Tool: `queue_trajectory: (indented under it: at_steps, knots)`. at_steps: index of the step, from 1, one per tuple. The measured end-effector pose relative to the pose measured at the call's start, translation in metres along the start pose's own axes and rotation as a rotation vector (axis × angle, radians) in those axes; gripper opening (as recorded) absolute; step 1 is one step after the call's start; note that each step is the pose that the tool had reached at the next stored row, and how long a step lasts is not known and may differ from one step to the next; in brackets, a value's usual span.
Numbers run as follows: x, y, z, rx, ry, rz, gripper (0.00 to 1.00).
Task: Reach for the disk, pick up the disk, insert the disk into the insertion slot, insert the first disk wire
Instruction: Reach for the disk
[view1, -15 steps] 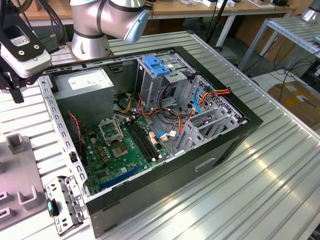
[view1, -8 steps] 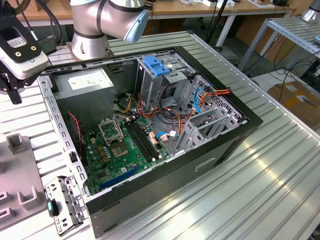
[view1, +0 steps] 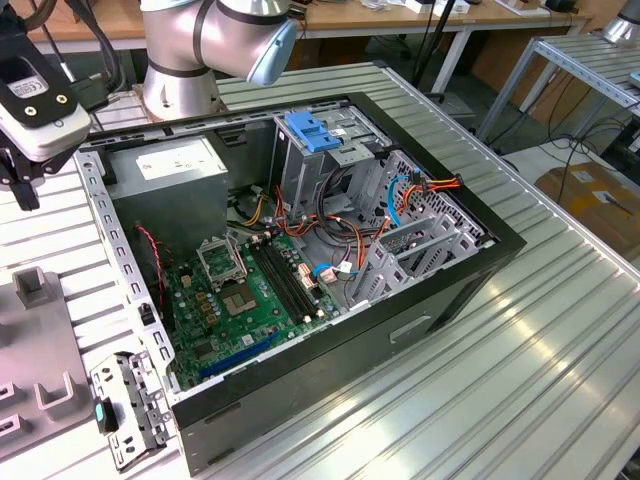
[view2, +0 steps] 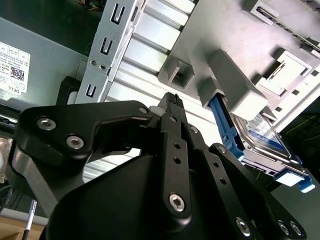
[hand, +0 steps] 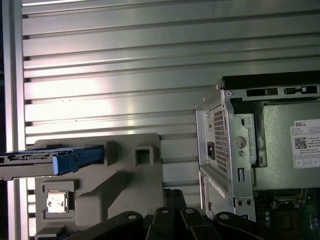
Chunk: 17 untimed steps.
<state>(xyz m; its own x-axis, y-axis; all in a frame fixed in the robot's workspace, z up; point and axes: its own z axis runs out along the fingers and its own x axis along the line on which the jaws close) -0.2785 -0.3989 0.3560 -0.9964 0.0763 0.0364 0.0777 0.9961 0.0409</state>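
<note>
— Biggest first?
— Ribbed metal table (view1: 560, 330) under everything. Open computer case (view1: 300, 250) at the centre of the exterior view, arm (view1: 200, 40) at twelve o'clock.
— Smaller pieces?
— Grey holder (view1: 35, 340) at eight o'clock, outside the case. Insertion slot (view1: 425, 240), a low perforated cage, at three o'clock inside the case. Disk (view2: 262, 145) standing on edge in the holder, blue frame plain in both wrist views.
— Gripper?
— Gripper (view2: 174, 100) pressed together, pinching nothing; near the holder, apart from the disk.
— Step in hand?
— Reaching, by the look of it; nothing picked up yet. Probably calls for spreading enough to straddle the disk's thin edge, squared to it and clear of the holder's posts.
</note>
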Motion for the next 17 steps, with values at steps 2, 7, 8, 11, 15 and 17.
queue_trajectory:
  at_steps: [2,7,8,11,15,17]
  knots:
    - [0.0003,0.0000,0.0002,0.0002,0.0011,0.000,0.11]
    - [0.0044,-0.0004,0.0014,0.0002,0.0021,0.000,0.11]
    - [0.0067,-0.0006,0.0019,0.0001,0.0021,0.000,0.11]
    - [0.0160,-0.0005,0.0028,-0.0001,0.0020,0.000,0.11]
    - [0.0219,0.0019,0.0034,-0.0001,0.0021,0.000,0.11]
    - [0.0250,0.0033,0.0042,-0.0009,0.0021,0.000,0.11]
